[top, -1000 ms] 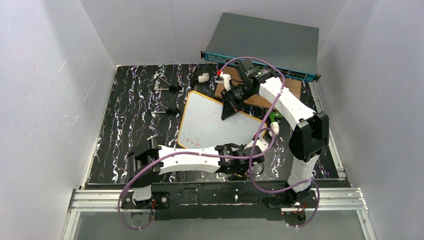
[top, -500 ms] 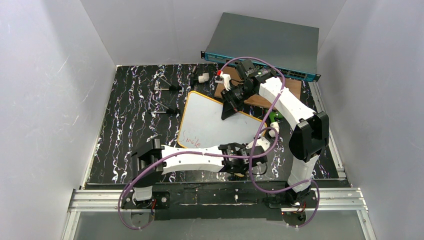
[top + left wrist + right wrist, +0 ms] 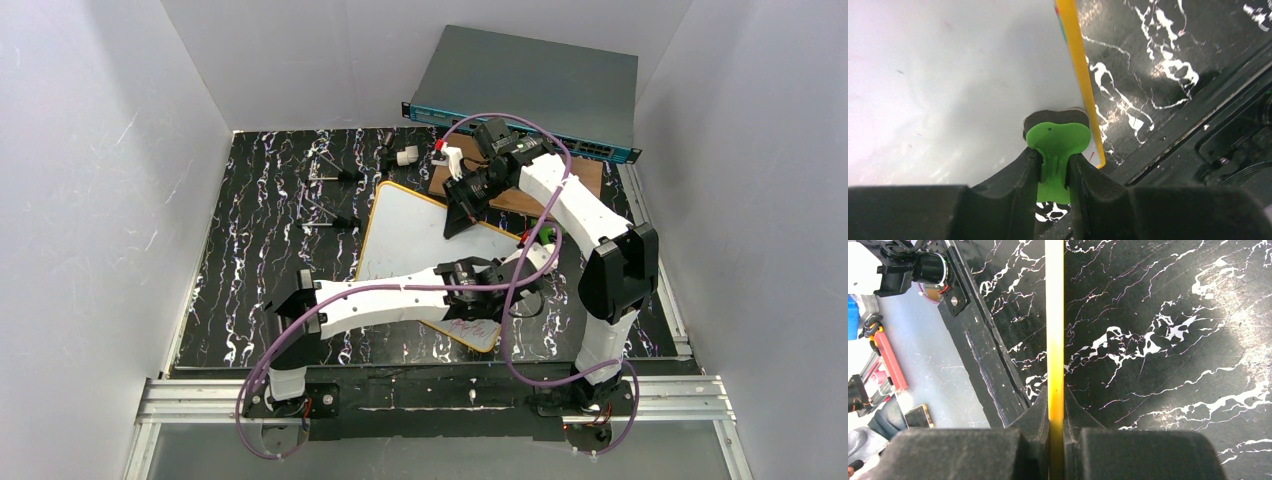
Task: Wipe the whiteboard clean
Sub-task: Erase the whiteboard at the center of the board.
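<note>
Change over the last second: the left arm has swung away from the near edge of the tabletop (image 3: 260, 220) and now lies across the whiteboard (image 3: 415, 225). The left end effector (image 3: 1053, 161) is clenched on the stem of a green eraser (image 3: 1058, 137). The eraser's dark pad sits flat on the white surface, just inside the yellow frame (image 3: 1079, 65).

The right end effector (image 3: 1055, 401) has not moved. It is clamped shut on the board's far edge, next to the wooden board (image 3: 585, 175), and holds that edge up off the tabletop. The whiteboard is right of centre over the tabletop, with its near corner close to the near edge.

Meaning for the task: wiping looks to be underway rather than about to begin.

Writing: a red "Smile" read clearly near the board's near-left corner a second ago. Now the left arm covers most of that spot.
- A few red traces (image 3: 465, 325) remain by the near corner; not legible.
- No brand or label is readable on the grey box (image 3: 530, 85) at the far edge.
</note>
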Tool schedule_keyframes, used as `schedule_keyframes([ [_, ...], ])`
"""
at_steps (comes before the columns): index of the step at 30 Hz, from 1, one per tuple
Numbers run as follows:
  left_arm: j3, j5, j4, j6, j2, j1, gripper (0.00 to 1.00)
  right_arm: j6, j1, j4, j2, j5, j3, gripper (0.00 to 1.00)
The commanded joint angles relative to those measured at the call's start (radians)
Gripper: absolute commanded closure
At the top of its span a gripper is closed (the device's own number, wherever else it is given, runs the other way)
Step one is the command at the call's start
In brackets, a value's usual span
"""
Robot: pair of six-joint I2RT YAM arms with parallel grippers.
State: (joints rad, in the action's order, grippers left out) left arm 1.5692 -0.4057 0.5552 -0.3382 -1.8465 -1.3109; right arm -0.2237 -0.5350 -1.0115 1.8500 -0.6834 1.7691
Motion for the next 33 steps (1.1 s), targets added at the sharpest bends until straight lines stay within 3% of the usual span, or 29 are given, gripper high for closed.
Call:
schedule_keyframes([
  [1, 0.076, -0.074, -0.091, 0.049, 0.012, 0.061, 1.00, -0.007, -0.013, 0.005, -0.031, 0.071, -0.014, 0.99],
  [8, 0.006, 0.058, -0.049, 0.009, 0.015, 0.053, 1.00, -0.006, -0.011, 0.004, -0.029, 0.070, -0.013, 0.99],
  [20, -0.066, 0.154, 0.076, -0.091, -0.051, -0.013, 1.00, -0.006, -0.011, 0.001, -0.028, 0.068, -0.008, 0.99],
  [28, -0.100, 0.169, 0.109, -0.128, -0.058, -0.027, 1.00, -0.006, -0.013, 0.002, -0.029, 0.068, -0.006, 0.99],
  [33, -0.057, 0.072, 0.127, -0.119, -0.061, -0.022, 1.00, -0.006, -0.012, -0.001, -0.031, 0.067, -0.006, 0.99],
])
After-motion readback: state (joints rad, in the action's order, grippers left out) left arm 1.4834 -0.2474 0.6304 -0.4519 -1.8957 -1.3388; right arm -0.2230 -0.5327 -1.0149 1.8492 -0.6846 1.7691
